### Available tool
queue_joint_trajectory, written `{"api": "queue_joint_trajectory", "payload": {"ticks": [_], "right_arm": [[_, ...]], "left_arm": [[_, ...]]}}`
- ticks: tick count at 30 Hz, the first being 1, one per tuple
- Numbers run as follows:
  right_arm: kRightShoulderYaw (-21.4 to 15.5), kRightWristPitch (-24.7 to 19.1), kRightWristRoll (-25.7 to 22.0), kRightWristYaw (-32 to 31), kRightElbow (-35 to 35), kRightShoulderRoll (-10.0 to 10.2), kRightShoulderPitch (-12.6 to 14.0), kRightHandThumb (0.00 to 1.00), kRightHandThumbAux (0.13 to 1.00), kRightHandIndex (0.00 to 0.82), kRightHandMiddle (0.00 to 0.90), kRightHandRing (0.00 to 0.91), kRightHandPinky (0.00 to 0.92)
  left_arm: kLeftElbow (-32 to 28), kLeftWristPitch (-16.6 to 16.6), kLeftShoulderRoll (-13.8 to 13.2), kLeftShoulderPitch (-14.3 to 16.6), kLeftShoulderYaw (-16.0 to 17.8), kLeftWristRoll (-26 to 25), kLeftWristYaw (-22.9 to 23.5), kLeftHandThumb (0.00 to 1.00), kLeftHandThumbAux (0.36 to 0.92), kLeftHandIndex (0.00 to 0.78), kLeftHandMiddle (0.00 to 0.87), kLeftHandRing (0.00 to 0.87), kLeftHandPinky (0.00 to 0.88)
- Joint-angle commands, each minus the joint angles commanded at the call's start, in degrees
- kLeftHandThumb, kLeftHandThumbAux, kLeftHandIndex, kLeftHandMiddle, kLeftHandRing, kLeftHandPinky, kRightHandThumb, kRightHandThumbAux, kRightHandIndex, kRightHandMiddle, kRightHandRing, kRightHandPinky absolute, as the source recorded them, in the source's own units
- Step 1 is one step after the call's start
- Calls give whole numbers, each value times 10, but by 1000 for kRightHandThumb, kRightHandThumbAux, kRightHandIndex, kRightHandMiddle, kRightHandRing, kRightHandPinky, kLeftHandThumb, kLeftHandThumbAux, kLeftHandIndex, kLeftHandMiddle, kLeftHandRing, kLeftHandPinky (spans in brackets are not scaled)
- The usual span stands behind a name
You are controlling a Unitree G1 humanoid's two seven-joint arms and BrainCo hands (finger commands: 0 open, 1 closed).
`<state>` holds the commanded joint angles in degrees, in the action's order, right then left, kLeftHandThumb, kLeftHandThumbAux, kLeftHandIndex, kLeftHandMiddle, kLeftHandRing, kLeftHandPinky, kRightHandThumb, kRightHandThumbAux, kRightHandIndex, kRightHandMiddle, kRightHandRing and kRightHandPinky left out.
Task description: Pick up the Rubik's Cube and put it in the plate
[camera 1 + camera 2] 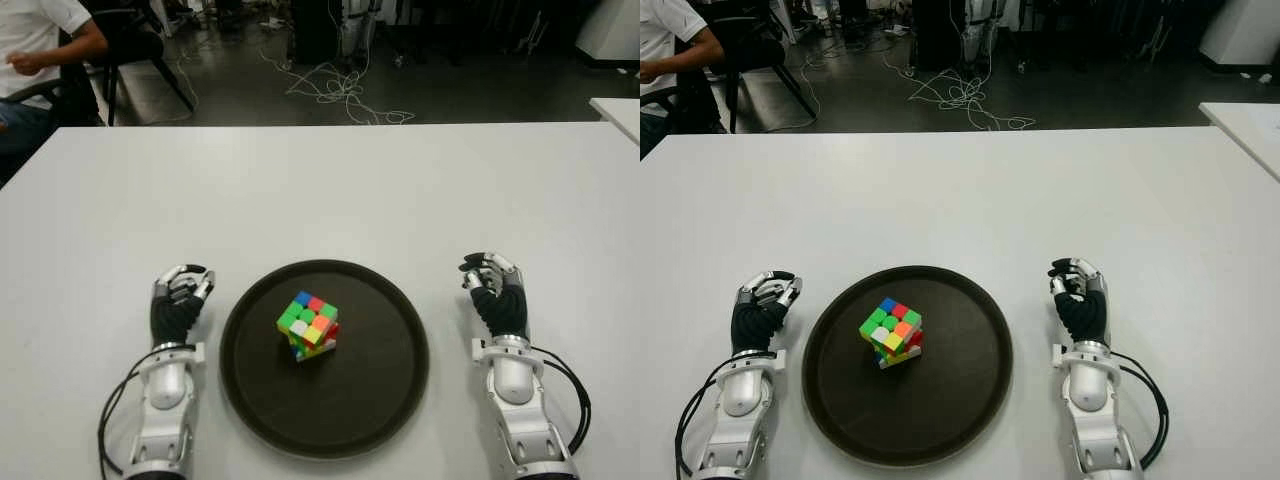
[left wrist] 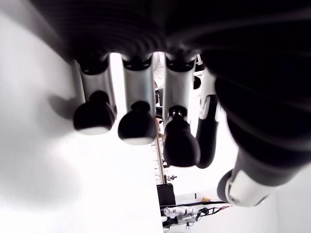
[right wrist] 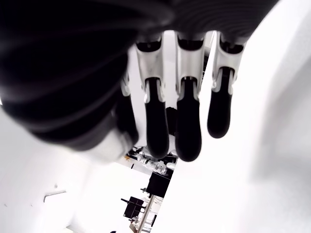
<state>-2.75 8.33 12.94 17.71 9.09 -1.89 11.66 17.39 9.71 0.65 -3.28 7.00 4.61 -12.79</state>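
Lay smooth and matt: the wide white tabletop [image 1: 320, 190], with only a soft sheen. Looked like dark brown plastic with a faint satin gloss along its raised rim: the round plate [image 1: 400, 300]. Showed glossy plastic faces in green, blue, red, orange, yellow and white: the small Rubik's Cube [image 1: 308, 325]. Combined silvery shells, apparently metal or plastic, with black rubbery matt finger pads: the left robot hand [image 1: 178, 305] and the right robot hand [image 1: 497, 295].
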Motion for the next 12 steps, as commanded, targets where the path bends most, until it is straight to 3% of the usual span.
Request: {"api": "queue_joint_trajectory", "payload": {"ticks": [12], "right_arm": [[-5, 30, -18, -8, 13, 7, -3, 698, 728, 438, 793, 797, 784]], "left_arm": [[23, 24, -10, 7, -1, 1, 6, 713, 702, 443, 812, 829, 811]]}}
